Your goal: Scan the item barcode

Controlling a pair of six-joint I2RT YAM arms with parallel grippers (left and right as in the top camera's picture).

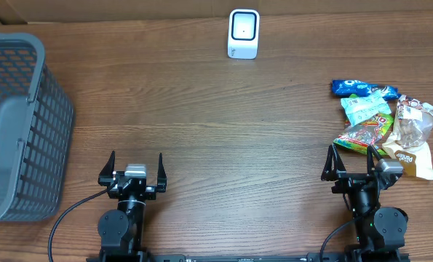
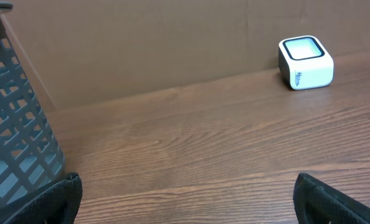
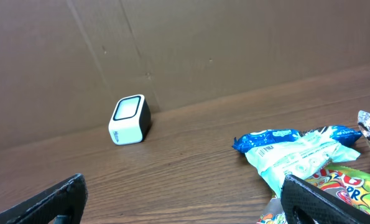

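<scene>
The items to be scanned were found as a small heap of snack packets (image 1: 383, 124) on the right side of the table (image 1: 223, 131), none of them held. A blue packet (image 1: 362, 88) was placed at the far edge of the heap, with a pale teal packet (image 1: 365, 108) just beside it on the near side. A brightly coloured packet (image 1: 363, 135) was set nearer the robot, and a tan packet (image 1: 412, 135) was laid at the right of the heap, overlapping its neighbours.

In the right wrist view the blue packet (image 3: 284, 137) and the teal packet (image 3: 296, 158) were seen lying flat. The coloured packet (image 3: 340, 183) was partly hidden behind one gripper finger.

The white scanner (image 1: 243, 33) was stood at the far middle of the table, well apart from the packets. It was also seen in the left wrist view (image 2: 305, 62) and the right wrist view (image 3: 129, 119), close to a brown cardboard wall (image 2: 141, 43).

The right gripper (image 1: 353, 153) was held just beside the near edge of the heap with its jaws spread wide and nothing between them; whether a finger touched the coloured packet could not be told. The left gripper (image 1: 136, 159) was held over bare wood at the near left, its jaws likewise spread wide and empty.

A grey mesh basket (image 1: 16, 131) was set at the left edge of the table.
</scene>
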